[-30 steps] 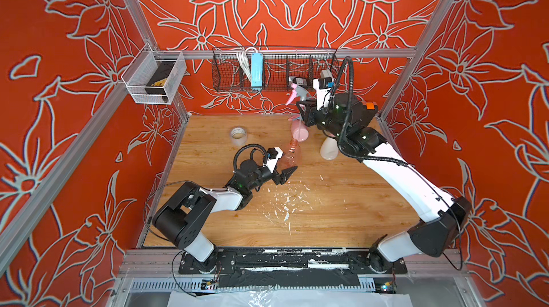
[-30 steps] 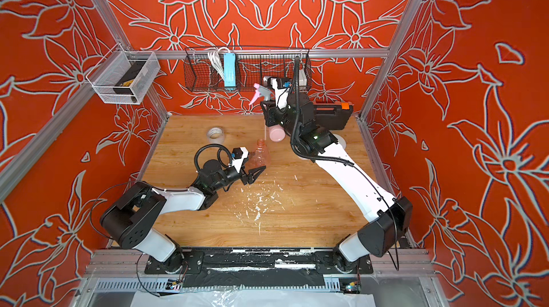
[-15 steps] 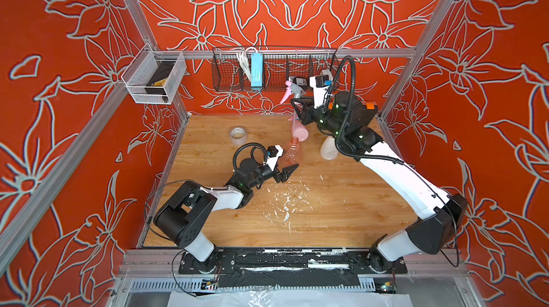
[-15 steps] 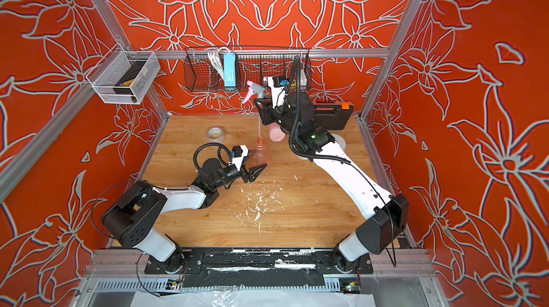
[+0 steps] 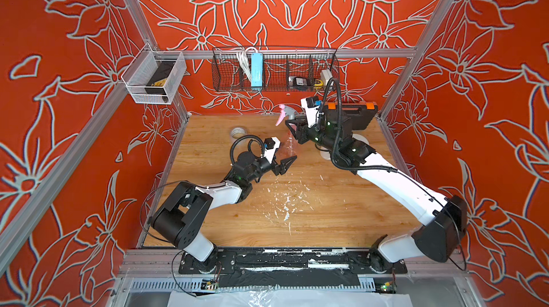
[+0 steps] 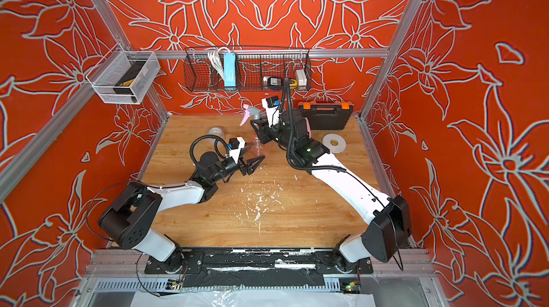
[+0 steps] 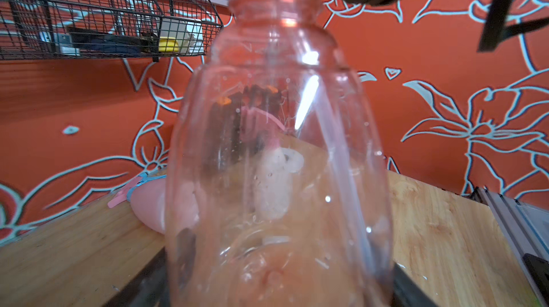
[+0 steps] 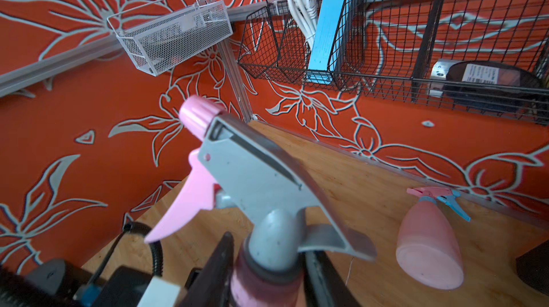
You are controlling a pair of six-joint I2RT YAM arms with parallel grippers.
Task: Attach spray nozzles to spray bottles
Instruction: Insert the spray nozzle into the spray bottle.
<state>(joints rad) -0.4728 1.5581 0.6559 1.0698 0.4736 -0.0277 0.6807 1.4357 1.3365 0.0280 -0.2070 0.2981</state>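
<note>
My left gripper (image 5: 286,162) is shut on the base of the translucent orange spray bottle (image 7: 276,142), which stands upright near the table's middle (image 5: 289,146). Above its neck is the pink-and-grey spray nozzle (image 8: 252,172), also seen in a top view (image 5: 283,114), with its thin dip tube running down inside the bottle. My right gripper (image 8: 269,249) has a finger against each side of the nozzle's pink collar. A pink spray bottle (image 8: 430,249) with a pink-and-blue nozzle on it lies behind, toward the back wall. A cream-white bottle (image 5: 326,155) shows partly under my right arm.
A clear tape roll (image 5: 239,132) lies at the back left and a white tape roll (image 6: 334,143) at the back right. A black and orange tool case (image 6: 325,117) stands against the back wall. A wire basket (image 5: 273,74) hangs above. White flecks (image 5: 285,201) dot the table.
My right arm has carried the pink-and-grey nozzle left and down, from over the pink bottle to the orange bottle's neck. The left arm and its bottle moved a little toward the back wall.
</note>
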